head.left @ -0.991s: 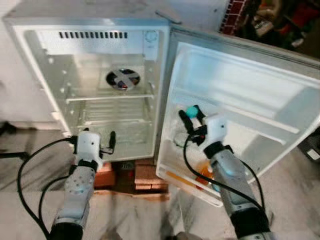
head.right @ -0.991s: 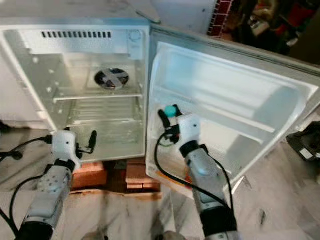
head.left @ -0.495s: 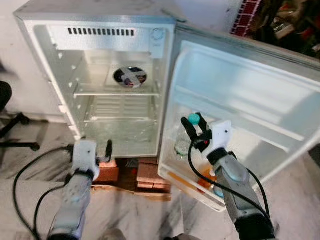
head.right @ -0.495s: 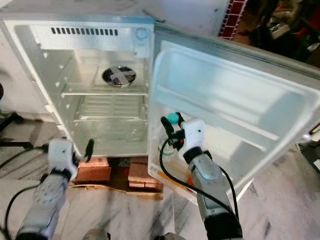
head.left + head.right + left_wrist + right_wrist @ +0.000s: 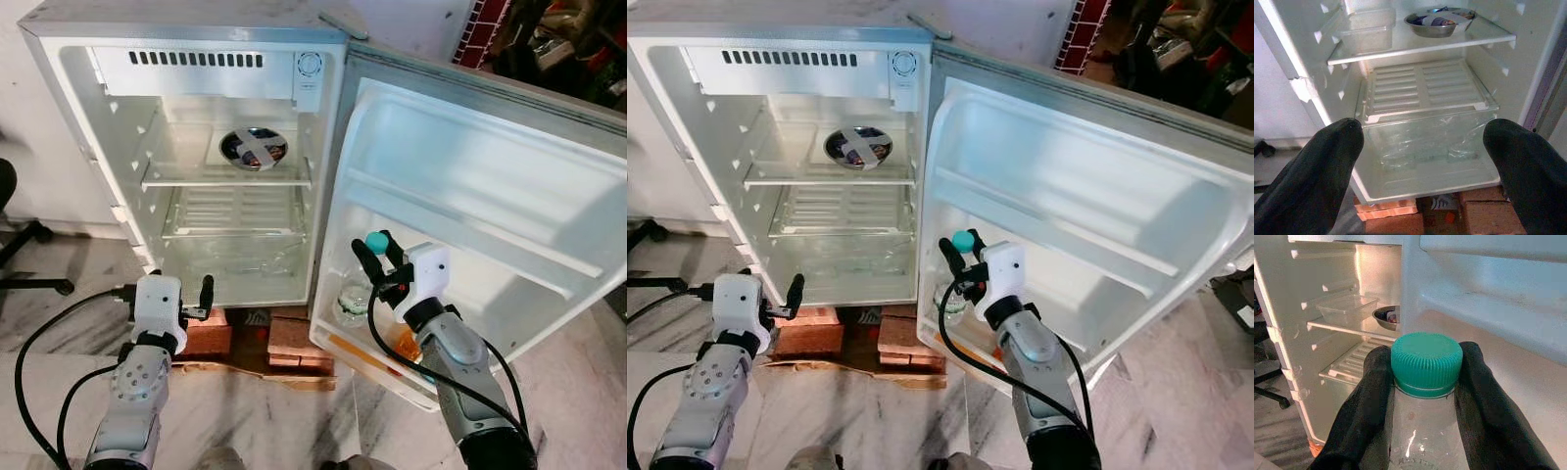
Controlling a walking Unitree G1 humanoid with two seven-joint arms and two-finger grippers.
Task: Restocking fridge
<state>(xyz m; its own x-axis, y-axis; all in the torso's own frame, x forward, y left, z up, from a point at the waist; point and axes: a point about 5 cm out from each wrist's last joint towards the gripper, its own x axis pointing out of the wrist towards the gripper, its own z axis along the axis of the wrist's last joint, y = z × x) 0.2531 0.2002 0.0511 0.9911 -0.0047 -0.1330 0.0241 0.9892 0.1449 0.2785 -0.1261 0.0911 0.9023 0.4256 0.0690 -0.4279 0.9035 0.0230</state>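
The fridge (image 5: pixel 323 59) stands open, its door (image 5: pixel 490 186) swung to the right. My right gripper (image 5: pixel 375 247) is shut on the neck of a clear bottle with a teal cap (image 5: pixel 1426 363). It holds the bottle (image 5: pixel 356 294) upright at the left end of the door's lower shelf (image 5: pixel 364 354). My left gripper (image 5: pixel 1420 147) hangs open and empty in front of the fridge's bottom section, facing the clear crisper drawer (image 5: pixel 1425 142). One of its black fingers (image 5: pixel 207 290) points up beside the white wrist.
A metal bowl (image 5: pixel 254 148) and a clear plastic box (image 5: pixel 1367 29) sit on the upper glass shelf. Something orange (image 5: pixel 404 345) lies in the door's lower shelf. Bricks (image 5: pixel 284 341) prop the fridge up. A chair base (image 5: pixel 24 240) stands at the left.
The whole picture has shifted as the camera moved. My right gripper still holds the bottle at the door shelf. My left gripper stays open before the fridge.
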